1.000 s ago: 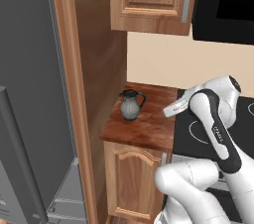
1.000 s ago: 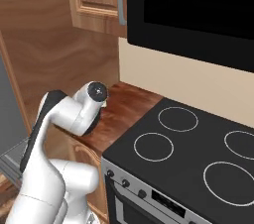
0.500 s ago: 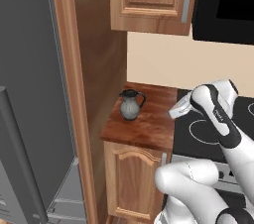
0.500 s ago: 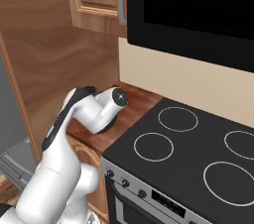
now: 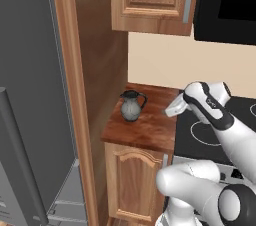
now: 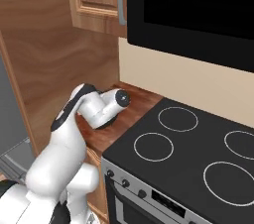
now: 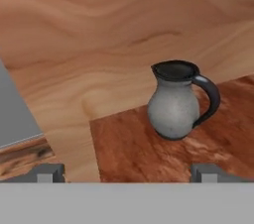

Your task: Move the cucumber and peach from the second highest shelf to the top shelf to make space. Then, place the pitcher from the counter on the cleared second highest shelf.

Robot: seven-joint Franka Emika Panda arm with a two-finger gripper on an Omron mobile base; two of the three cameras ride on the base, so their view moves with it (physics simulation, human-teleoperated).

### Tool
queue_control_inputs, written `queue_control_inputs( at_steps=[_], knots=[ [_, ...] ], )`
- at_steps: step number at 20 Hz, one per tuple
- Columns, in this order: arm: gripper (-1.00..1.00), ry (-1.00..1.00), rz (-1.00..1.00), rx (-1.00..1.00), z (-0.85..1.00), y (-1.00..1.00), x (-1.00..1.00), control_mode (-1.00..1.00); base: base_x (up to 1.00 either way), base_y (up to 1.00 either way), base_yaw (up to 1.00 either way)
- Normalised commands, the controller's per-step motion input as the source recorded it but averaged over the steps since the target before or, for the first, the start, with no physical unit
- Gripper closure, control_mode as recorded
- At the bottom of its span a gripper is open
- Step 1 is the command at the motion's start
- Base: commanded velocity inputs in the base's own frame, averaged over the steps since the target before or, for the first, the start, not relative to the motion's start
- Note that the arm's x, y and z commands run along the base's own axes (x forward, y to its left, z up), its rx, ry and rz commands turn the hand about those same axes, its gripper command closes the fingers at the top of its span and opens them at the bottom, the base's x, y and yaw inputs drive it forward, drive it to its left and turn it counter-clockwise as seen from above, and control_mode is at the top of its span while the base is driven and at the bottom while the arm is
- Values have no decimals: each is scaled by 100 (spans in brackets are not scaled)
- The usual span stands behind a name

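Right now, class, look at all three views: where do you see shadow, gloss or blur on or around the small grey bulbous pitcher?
Hand view: the small grey bulbous pitcher is soft-edged, unevenly lit, with a faint shadow at its base. Left base view: the glossy reddish-brown counter has pale sheen streaks. Right base view: the arm hides the pitcher.

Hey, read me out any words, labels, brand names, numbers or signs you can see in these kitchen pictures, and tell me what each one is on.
None can be read.
Small white marking on the arm's dark joint cover: too small and blurred to read.
Stove front panel: no legible print.
Pitcher, counter, cabinet door: plain, no text.
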Motion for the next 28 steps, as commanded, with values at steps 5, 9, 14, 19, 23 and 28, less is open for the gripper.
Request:
queue_control_inputs(
  at_steps=[5, 9, 14, 19, 23, 28],
  knots=[
    [-100, -6, 0, 0, -3, 0, 33, -100, 0, 0, 0],
    [-100, 0, 4, 0, 0, 0, 30, -100, 0, 0, 0],
    [-100, 0, 10, 1, 0, -2, 32, -100, 0, 0, 0],
    [-100, 0, 15, 2, 0, -1, 32, -100, 0, 0, 0],
    [-100, 0, 16, 1, -6, 0, 30, -100, 0, 0, 0],
    [-100, 0, 16, 0, -8, 0, 27, -100, 0, 0, 0]
  ],
)
